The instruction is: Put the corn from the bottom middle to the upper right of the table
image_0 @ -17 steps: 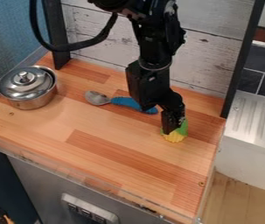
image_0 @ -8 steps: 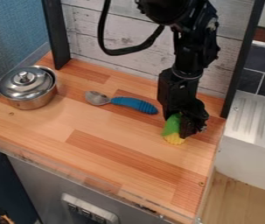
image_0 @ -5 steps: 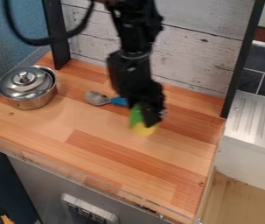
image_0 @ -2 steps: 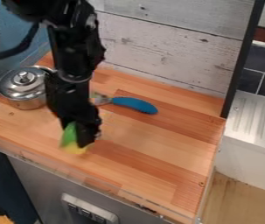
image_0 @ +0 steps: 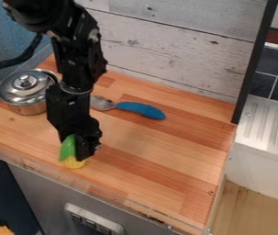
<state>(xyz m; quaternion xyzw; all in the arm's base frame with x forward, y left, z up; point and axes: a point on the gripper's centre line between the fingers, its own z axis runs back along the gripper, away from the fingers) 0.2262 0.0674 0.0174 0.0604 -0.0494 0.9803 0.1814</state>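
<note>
So the corn point(image_0: 73, 162) is over by the front edge of the desk point(image_0: 165, 160), left of that edge's middle, with the claw point(image_0: 84, 152) right on it. The claw is closed down around the corn, so I'd call that a grip, but I can't tell exactly how wide the gap between its fingers is, since they're partly hidden. The corn's green part is up top, with the yellow bit poking out below. Can't really tell if it's touching the wood or held just above it.

The black arm point(image_0: 76, 69) comes in from the upper left and hangs down over the left part of the desk, covering a bit of the metal pot point(image_0: 27, 108). That pot sits by the left edge with its shiny lid point(image_0: 25, 85) on and a handle sticking out to the left. Then there's the spoon point(image_0: 142, 109), lying farther back, about midway along the back edge but a little in from it. Its metal bowl is toward the pot and its chunky blue handle toward the right edge. White wooden planks point(image_0: 178, 50) run behind the desk.
</note>
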